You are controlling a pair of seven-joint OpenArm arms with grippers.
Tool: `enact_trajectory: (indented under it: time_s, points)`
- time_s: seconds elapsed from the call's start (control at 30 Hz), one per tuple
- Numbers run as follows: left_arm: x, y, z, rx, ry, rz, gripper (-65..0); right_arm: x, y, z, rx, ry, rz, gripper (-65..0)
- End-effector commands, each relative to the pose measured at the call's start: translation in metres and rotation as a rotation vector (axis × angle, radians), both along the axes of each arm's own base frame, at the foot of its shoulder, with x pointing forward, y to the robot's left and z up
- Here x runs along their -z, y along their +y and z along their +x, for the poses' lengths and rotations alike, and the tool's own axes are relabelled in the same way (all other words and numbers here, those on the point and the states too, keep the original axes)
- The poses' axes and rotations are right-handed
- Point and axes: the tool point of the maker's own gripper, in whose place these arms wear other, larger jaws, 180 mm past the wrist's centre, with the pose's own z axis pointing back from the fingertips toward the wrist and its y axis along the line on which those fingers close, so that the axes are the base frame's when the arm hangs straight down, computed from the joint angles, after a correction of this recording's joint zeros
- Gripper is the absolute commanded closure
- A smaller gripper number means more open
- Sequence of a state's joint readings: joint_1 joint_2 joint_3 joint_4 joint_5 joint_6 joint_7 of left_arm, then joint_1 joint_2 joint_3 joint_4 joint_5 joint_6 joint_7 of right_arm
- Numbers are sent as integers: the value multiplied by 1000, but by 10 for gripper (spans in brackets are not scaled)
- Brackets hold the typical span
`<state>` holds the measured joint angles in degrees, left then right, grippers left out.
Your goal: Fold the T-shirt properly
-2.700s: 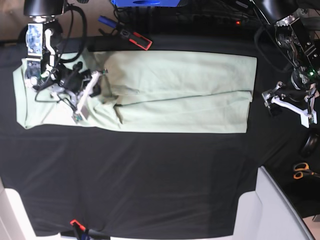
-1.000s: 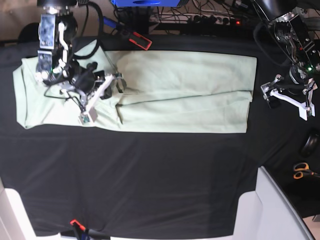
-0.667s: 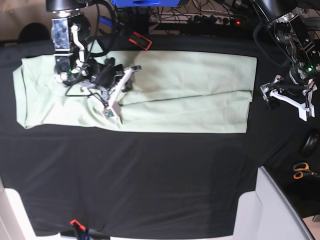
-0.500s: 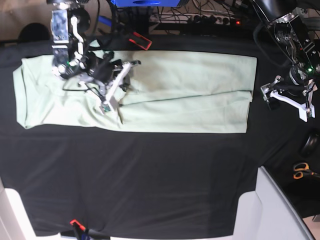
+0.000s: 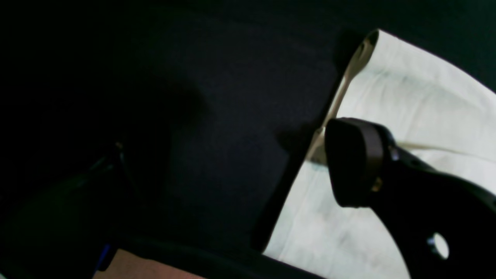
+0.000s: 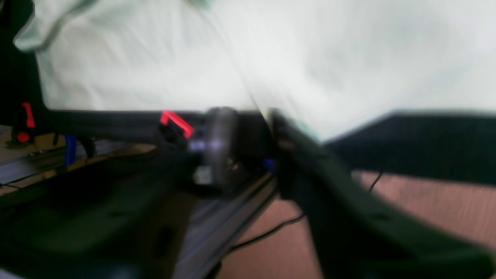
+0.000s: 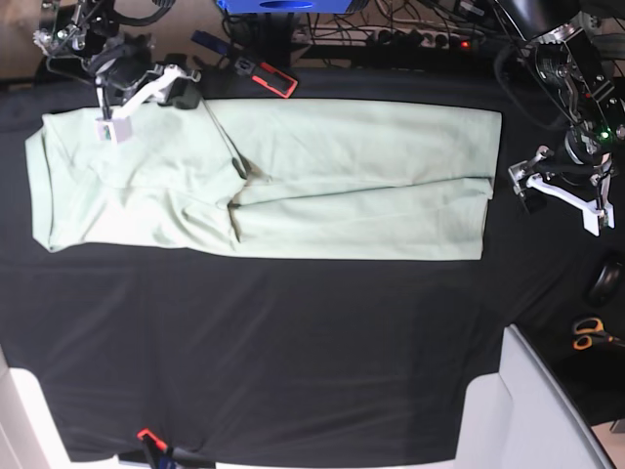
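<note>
- The T-shirt point(image 7: 293, 181) is lying flat along the far half of the table point(image 7: 293, 362), folded into a long pale green band on the black tablecloth, with a crease and small wrinkles near its middle.
- The right end effector point(image 7: 146, 93) is hanging above the shirt's far corner on the base view's left; its jaws are standing apart, and the wrist view shows nothing between them, only green cloth point(image 6: 271, 50) spread out beyond.
- That wrist picture is blurring, so fine detail of the fingers point(image 6: 221, 143) is hard to read.
- The left end effector point(image 7: 562, 195) is sitting over bare black cloth just beside the shirt's short edge on the base view's right, jaws spread wide and gripping nothing.
- In its wrist view one dark fingertip point(image 5: 356, 162) is showing in front of the shirt's layered edge point(image 5: 407, 116), not touching it as far as I can tell.
- A red-and-black clamp point(image 7: 266, 76) is lying near the far edge of the table, and orange-handled scissors point(image 7: 589, 334) are resting off to the side.
</note>
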<state>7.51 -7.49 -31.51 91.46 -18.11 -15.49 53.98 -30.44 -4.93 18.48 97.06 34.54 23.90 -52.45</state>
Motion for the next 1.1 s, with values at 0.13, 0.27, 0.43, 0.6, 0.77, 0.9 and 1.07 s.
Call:
enact_trajectory:
  time_s: [0.13, 0.27, 0.43, 0.6, 0.77, 0.9, 1.07]
  points:
    - [-12, 5, 8, 6, -40, 22, -620, 1, 2, -1, 15, -10, 27, -432]
    - [-12, 6, 7, 6, -36, 25, -620, 2, -4, -2, 29, -6, 15, -435]
    - [-12, 6, 7, 6, -36, 27, -620, 4, -27, -7, 93, 7, -17, -435]
    - [-12, 6, 7, 6, -36, 27, -620, 17, -25, -17, 105, 52, 3, -434]
    - [-11, 6, 7, 6, -34, 25, -620, 28, -20, -22, 111, 85, 27, -434]
    - [-11, 6, 6, 6, -33, 25, -620, 31, -18, -19, 112, 87, 36, -432]
    - [-8, 6, 1, 6, -21, 25, -620, 30, -18, -16, 111, 84, 37, -283]
